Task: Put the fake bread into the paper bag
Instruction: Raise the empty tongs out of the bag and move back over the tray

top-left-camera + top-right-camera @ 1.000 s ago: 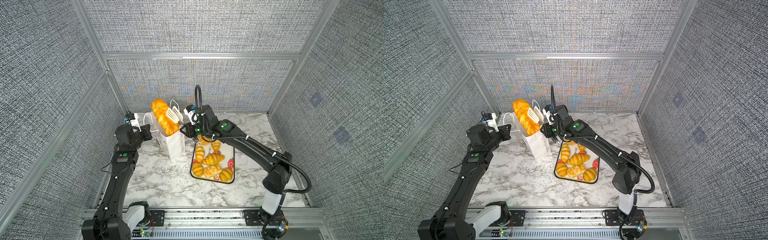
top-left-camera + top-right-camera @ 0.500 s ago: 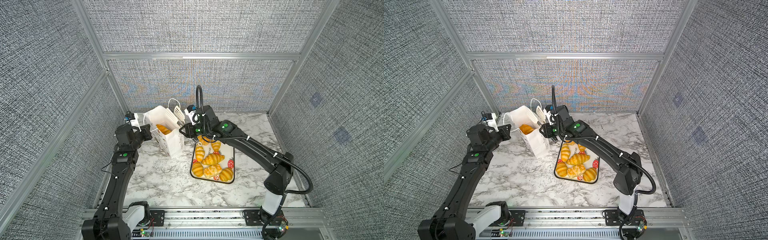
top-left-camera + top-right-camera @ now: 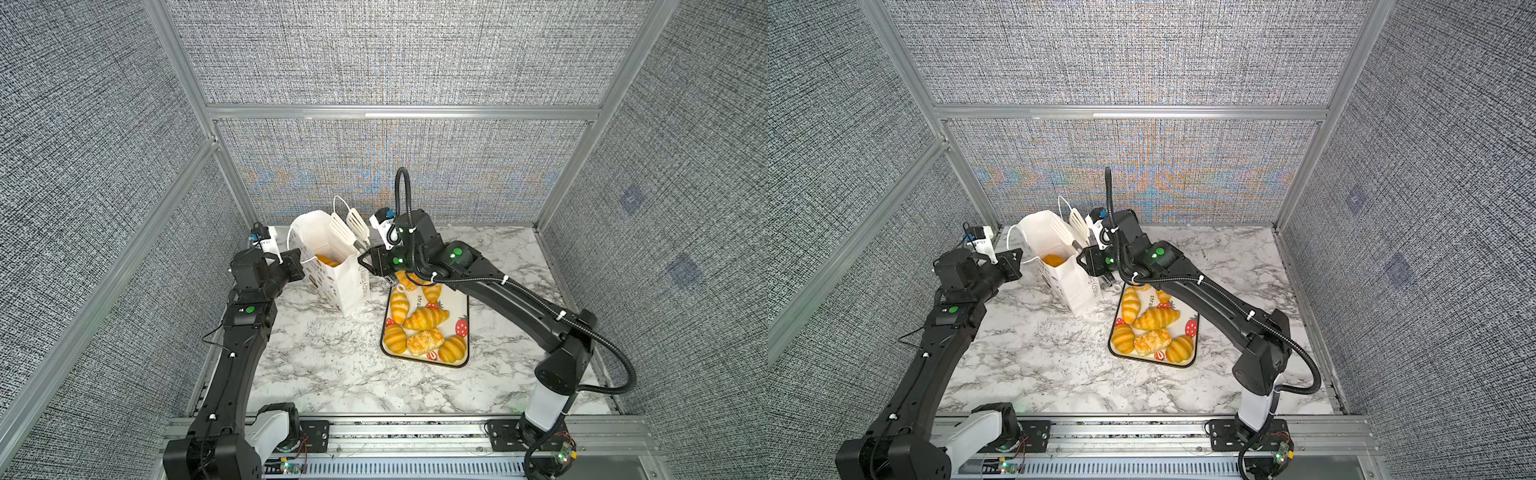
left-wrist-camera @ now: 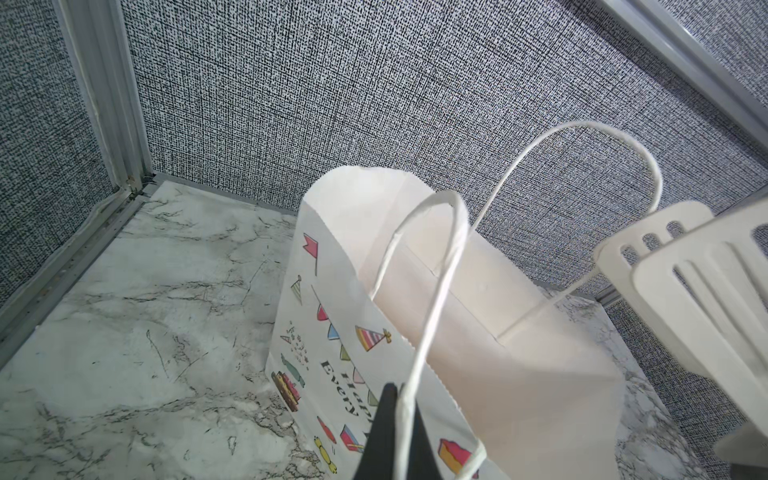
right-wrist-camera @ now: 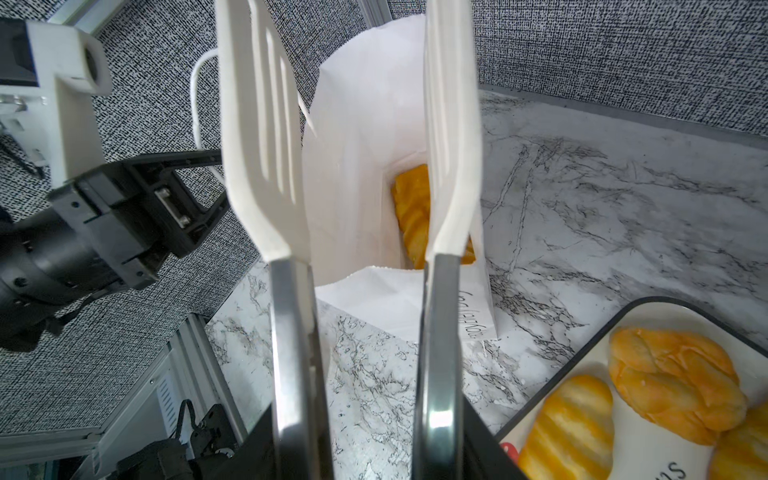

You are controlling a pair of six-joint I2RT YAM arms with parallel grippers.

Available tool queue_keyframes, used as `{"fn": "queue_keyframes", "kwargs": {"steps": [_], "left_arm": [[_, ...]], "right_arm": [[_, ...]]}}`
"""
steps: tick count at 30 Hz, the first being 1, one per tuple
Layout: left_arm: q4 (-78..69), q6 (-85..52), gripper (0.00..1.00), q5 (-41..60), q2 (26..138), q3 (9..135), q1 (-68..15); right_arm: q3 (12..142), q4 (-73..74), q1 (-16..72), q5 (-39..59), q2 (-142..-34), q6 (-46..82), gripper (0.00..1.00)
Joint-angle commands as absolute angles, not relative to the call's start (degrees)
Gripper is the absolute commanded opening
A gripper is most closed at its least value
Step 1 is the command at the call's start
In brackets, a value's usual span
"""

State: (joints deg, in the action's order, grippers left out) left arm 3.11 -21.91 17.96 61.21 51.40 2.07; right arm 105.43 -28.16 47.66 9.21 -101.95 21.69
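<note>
grey-veined white marble tabletop (image 3: 332, 365). the tall white paper bag with coloured party pictures (image 3: 338, 278) stands upright left of centre, mouth open, a long ridged golden loaf (image 3: 326, 260) inside. beside it on the right lies the white strawberry-printed tray (image 3: 455, 306), holding the other glossy golden toy pastries (image 3: 424, 319). my right gripper (image 3: 368, 259) clamps the steel handles of white slotted tongs (image 3: 358, 222); their blades stand apart and empty above the bag's rim. i judge the next bread lies below and right of the tongs, nearest the right arm. my left gripper (image 3: 296, 259) is closed on the bag's thin white cord handle (image 4: 419, 316).
</note>
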Motion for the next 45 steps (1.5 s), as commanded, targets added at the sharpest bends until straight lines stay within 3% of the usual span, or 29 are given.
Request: {"fn": "queue_keyframes", "kwargs": {"steps": [1, 14, 26, 45], "left_arm": [[2.8, -22.0, 0.0, 18.7, 61.2, 51.3, 2.1], [2.8, -22.0, 0.0, 18.7, 61.2, 51.3, 2.1], [3.0, -22.6, 0.0, 18.7, 59.8, 50.4, 2.1], [3.5, -21.4, 0.0, 17.5, 58.4, 49.1, 2.1]], "right_arm": [[105.1, -26.9, 47.8, 8.2, -100.1, 21.4, 0.48], [97.3, -28.9, 45.5, 4.1, -91.5, 21.2, 0.48], [82.6, -29.4, 37.1, 2.4, -82.7, 24.1, 0.48], [69.7, -34.7, 27.5, 1.0, -83.9, 29.0, 0.48]]}}
